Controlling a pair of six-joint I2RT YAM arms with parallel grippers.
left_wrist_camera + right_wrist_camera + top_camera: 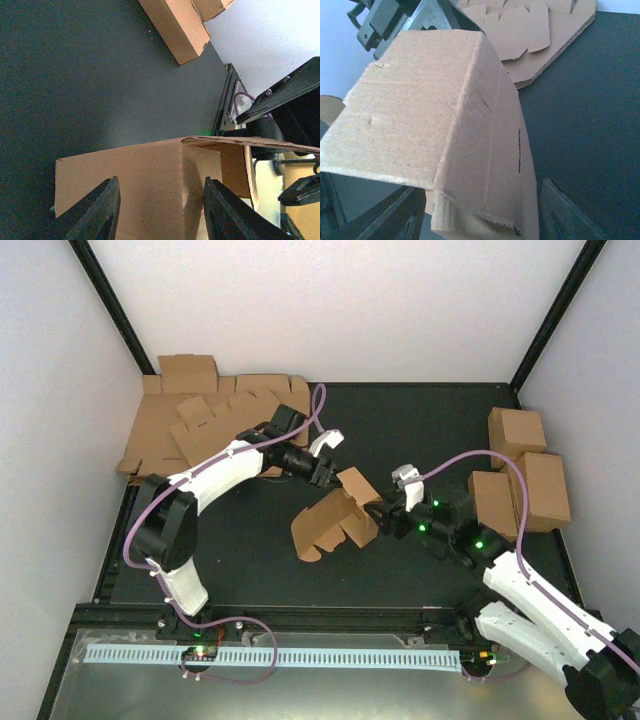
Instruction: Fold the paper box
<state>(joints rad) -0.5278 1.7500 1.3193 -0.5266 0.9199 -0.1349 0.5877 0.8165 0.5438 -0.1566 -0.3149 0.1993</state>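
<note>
Your paper box (335,520) stands half-formed near the middle of the tabletop (430,430). Its long axis slants from near-left to far-right, and it sits between both arms. The left gripper (333,477) meets it from the far side and the right gripper (383,515) from its right end, equally near. Both pairs of jaws stand partly apart with cardboard between the fingers, but you cannot tell whether either truly clamps it. The dark surface is flat. The stacked blanks (200,425) in the far-left corner and the folded boxes (520,465) along the right edge lie well apart.
</note>
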